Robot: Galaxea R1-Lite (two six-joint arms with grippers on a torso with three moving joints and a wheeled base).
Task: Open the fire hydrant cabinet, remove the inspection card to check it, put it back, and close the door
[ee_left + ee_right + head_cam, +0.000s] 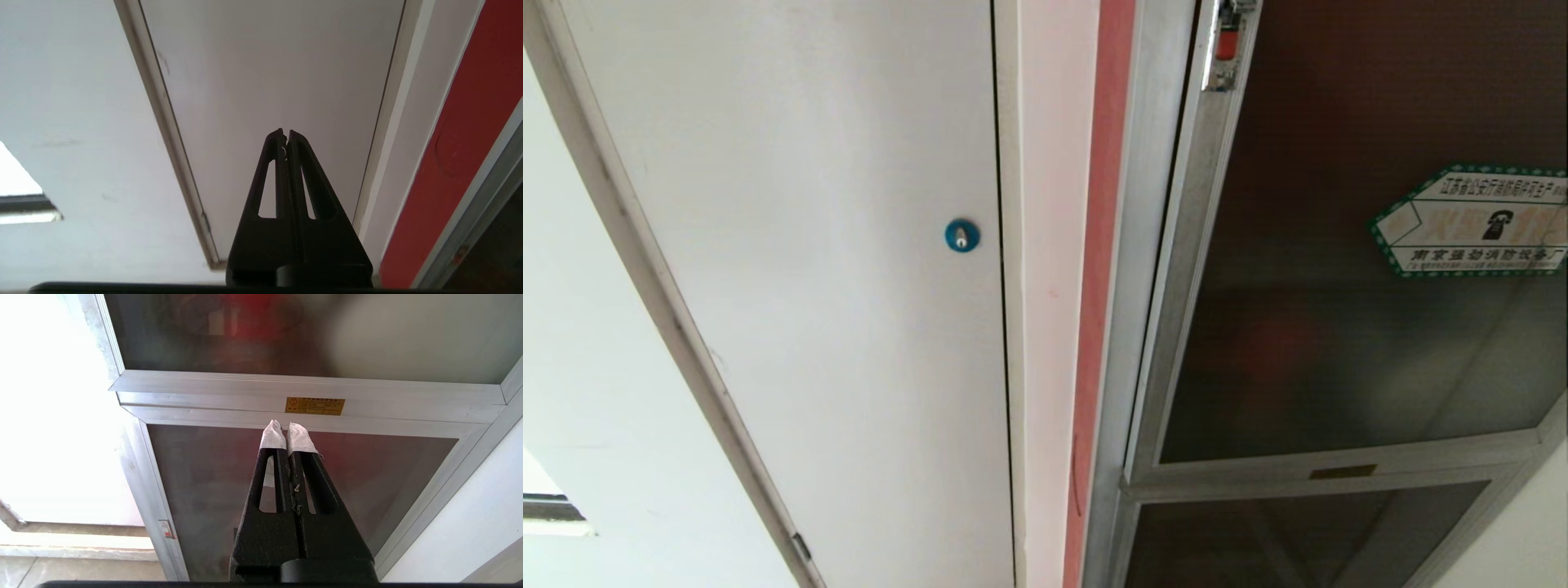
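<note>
**Robot faces a closed fire hydrant cabinet, both grippers empty**

The fire hydrant cabinet (1168, 269), silver-framed, stands against the wall with its door (1347, 278) of dark tinted glass apparently closed. On the door is a green-edged arrow sticker (1474, 220) showing a telephone. Left of the cabinet is a red strip (1098, 286), then a plain white door (833, 269) with a round blue lock (962, 235). The inspection card cannot be seen; only red shapes glow behind the glass.

The left gripper (285, 132) points at the white door, fingers pressed together, holding nothing. The right gripper (286, 426), its tips wrapped in white, is likewise pressed together and empty, hovering before the cabinet's lower glass door (367, 473), likely not yet reaching.
</note>
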